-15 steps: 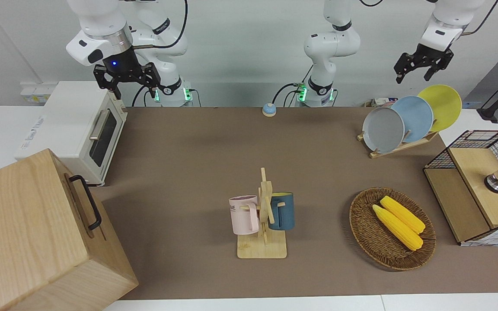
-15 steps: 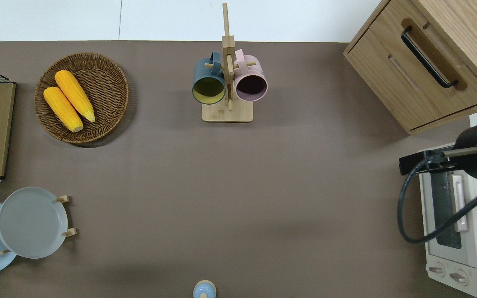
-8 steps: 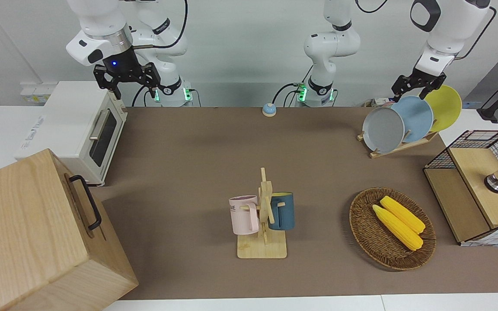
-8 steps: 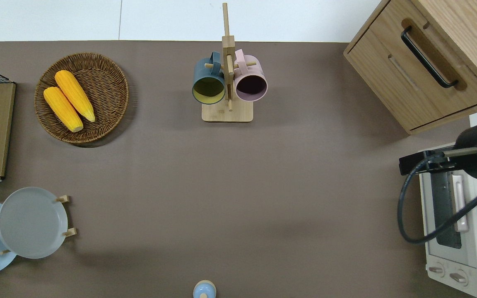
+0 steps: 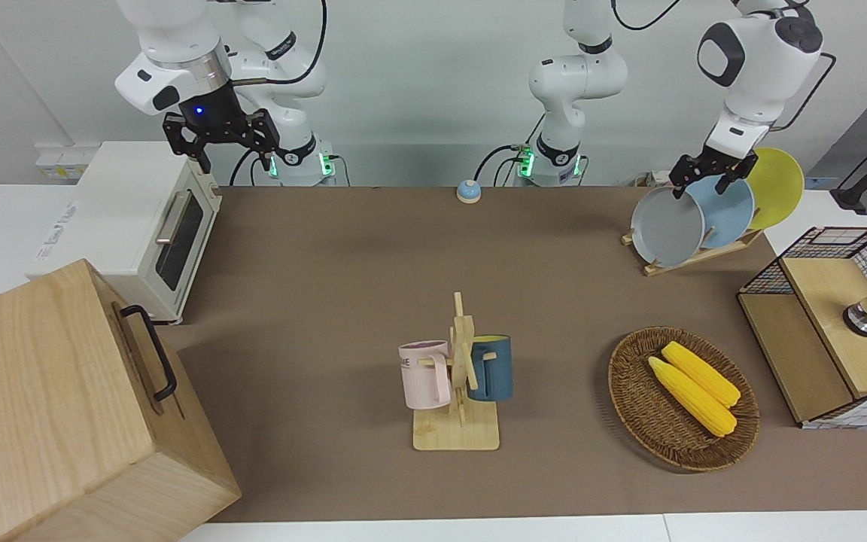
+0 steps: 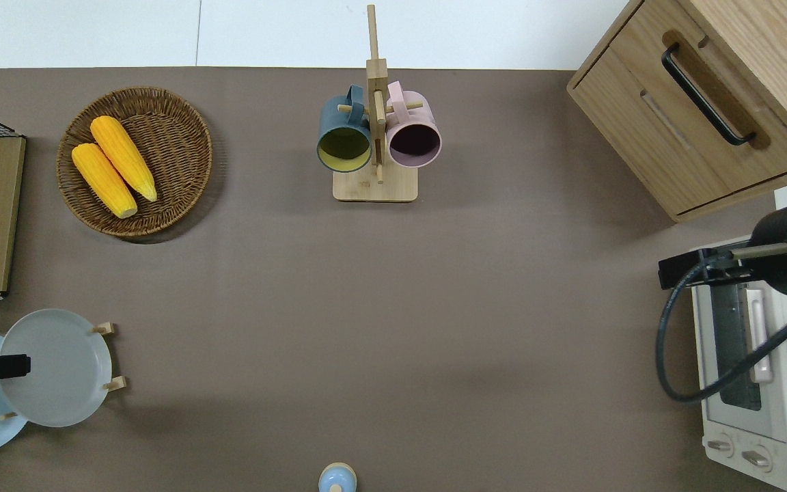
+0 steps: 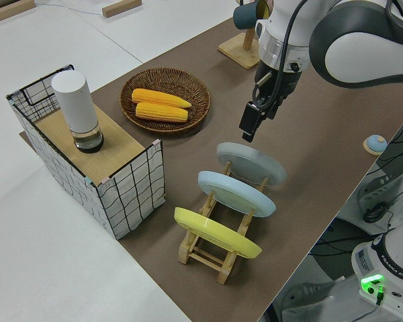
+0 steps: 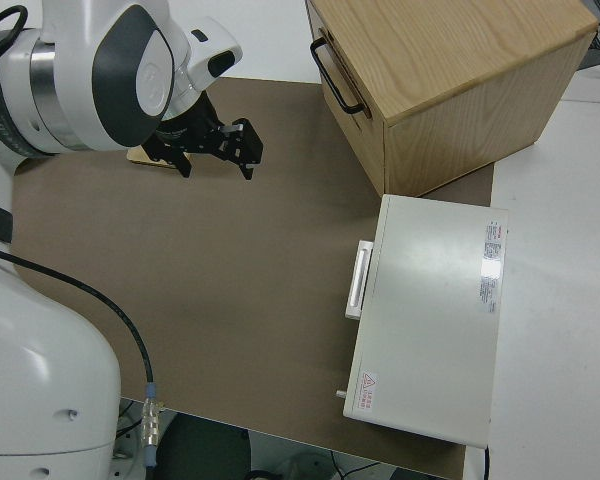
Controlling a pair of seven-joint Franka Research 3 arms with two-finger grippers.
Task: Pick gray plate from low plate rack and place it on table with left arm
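While spread, the left gripper's fingers hover — over the gray plate's rim.

Both robot arms are glossy white, built of rounded jointed segments with dark grey caps. The right arm's black two-finger gripper carries a small blue light at 12 o'clock. Black cables loop along the links. The bases glow green. The left arm's black two-finger gripper is smaller-looking.

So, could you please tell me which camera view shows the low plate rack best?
The left side view: the low plate rack shows its slats there. The front view shows only its base under the plates; overhead, just peg tips; the right side view, nothing.
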